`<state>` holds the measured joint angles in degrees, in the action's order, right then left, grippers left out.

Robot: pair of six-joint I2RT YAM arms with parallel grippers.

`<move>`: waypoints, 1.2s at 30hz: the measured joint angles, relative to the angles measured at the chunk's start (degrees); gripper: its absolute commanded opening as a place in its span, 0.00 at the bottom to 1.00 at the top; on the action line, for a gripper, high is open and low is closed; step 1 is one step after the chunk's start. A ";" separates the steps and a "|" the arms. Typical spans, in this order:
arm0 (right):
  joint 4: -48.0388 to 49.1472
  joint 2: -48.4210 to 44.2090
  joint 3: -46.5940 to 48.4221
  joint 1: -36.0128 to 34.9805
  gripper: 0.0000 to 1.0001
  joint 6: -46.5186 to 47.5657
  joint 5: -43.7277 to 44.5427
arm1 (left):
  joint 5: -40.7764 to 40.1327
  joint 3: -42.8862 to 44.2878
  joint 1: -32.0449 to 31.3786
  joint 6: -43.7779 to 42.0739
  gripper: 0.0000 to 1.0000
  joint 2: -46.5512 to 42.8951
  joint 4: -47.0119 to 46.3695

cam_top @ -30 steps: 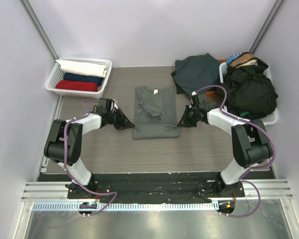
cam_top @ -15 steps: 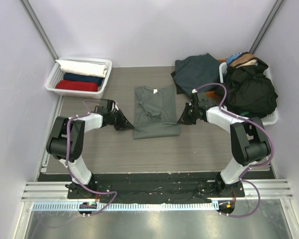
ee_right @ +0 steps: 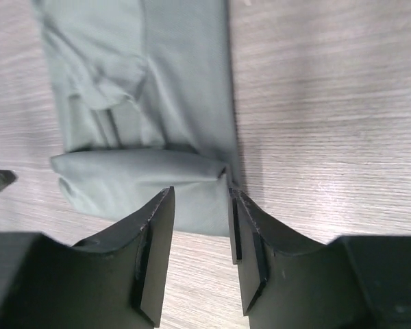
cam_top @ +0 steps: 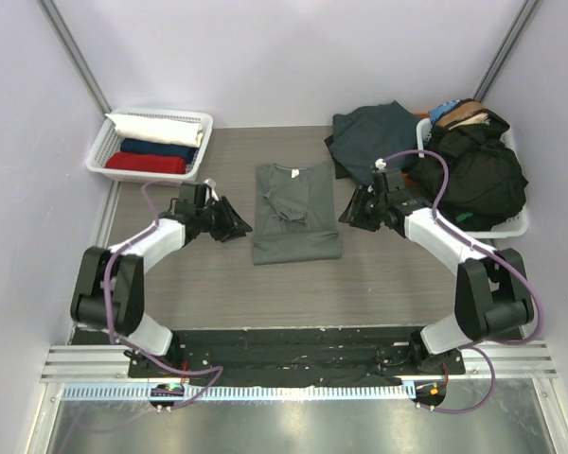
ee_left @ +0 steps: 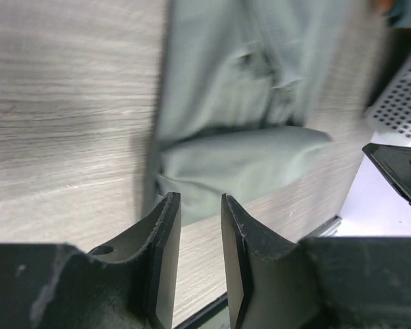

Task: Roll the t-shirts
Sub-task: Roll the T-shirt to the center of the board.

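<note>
Just off t-shirt [cam_top: 296,213] edges: both tools [cam_top: 243,227] [cam_top: 344,218]

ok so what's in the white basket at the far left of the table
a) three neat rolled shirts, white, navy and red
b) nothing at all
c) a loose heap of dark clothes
a: the left basket holds a white shirt, a navy shirt and a red shirt, each in a neat roll, lying side by side

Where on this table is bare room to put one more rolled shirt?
Free: the strip of table between the grey-green shirt and the near edge; also the gap between the left basket and that shirt. Crowded: back right, dark shirt beside the full right basket.
</note>
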<state>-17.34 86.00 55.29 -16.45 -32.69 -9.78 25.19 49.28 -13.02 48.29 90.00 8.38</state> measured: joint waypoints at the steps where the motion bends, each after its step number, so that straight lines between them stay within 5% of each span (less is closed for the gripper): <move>1: -0.04 -1.25 0.00 -0.15 0.38 0.22 0.31 | -0.79 0.00 -0.11 -0.46 0.32 -2.05 0.42; 7: 1.62 -4.35 -0.74 -2.49 0.01 0.72 -3.50 | -3.26 0.31 -2.73 -1.60 0.08 -8.72 1.53; 11: 4.87 -2.95 -2.21 -5.46 0.01 -0.76 -7.69 | -2.62 0.44 -7.67 -1.14 0.00 -6.82 0.94; 20: 19.50 10.21 -3.45 -11.19 0.01 -6.80 -17.42 | 0.59 0.42 -11.17 0.83 0.00 1.62 -4.50; 27: 25.31 20.15 -4.31 -8.37 0.01 -8.50 -21.88 | 1.51 0.42 -9.90 0.66 0.00 7.74 -8.13; 36: 28.92 19.21 -8.02 -1.09 0.01 -8.63 -25.99 | 0.70 0.44 -8.11 -0.63 0.00 12.39 -9.75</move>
<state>11.57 105.21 47.27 -17.54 -41.32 -35.77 25.89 49.71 -21.12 47.66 102.39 -1.37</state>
